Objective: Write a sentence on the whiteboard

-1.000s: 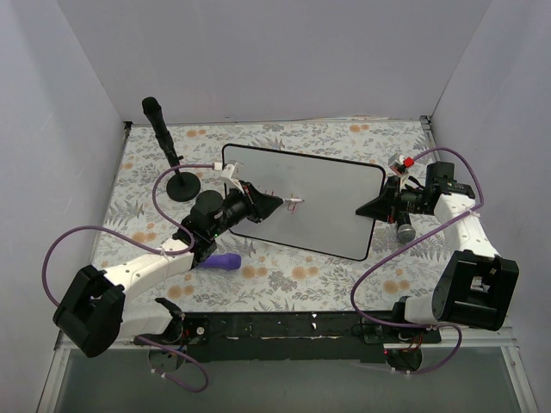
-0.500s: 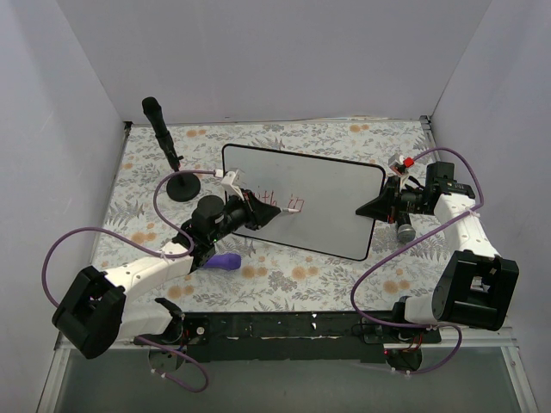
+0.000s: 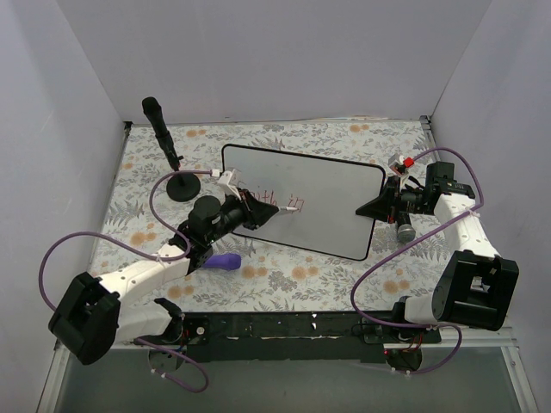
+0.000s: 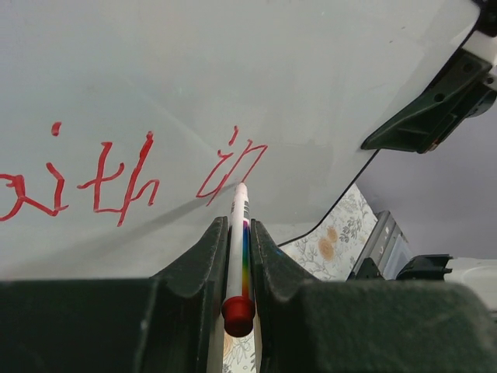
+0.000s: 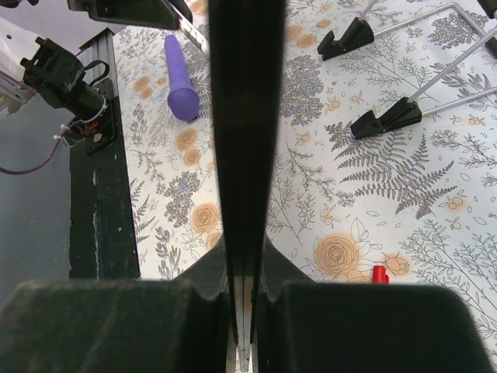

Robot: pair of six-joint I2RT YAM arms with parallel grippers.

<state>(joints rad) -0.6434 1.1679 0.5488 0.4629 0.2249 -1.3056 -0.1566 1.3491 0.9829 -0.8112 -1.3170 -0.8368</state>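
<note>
Whiteboard (image 3: pixel 331 194) – stands upright above the floral tablecloth (image 3: pixel 301 284) at mid-table. Its long axis runs left to right in the overhead view, and the right end is skewed slightly toward the arms. The glossy face is turned toward the arms.

Sentence (image 4: pixel 124 175) – red lettering on the left part of the board. The left wrist view shows "ith" and "in"; the first letters run off the edge of that view. The line reads toward the board's right end.

Marker (image 4: pixel 238 233) – white barrel with a red end cap. It lies lengthwise between the fingers, with the tip at the board just beside the "in".

Left gripper (image 3: pixel 274 209) – in front of the board's left part, clamped on the marker.

Right gripper (image 3: pixel 368 209) – at the board's right short edge, jaws closed on the black frame, which the right wrist view shows edge-on.

Room – plain white walls (image 3: pixel 275 60) on three sides.

Other items:
- Black microphone stand (image 3: pixel 168 151) with a round base, just off the board's left end.
- Purple object (image 3: pixel 225 261) on the cloth, near the left arm.
- Grey-headed microphone (image 3: pixel 403 231) beneath the right wrist.
- Small red cap (image 5: pixel 380 273) on the cloth.
- Black feet (image 5: pixel 386 118) on thin metal rods, beside the clamped edge.
</note>
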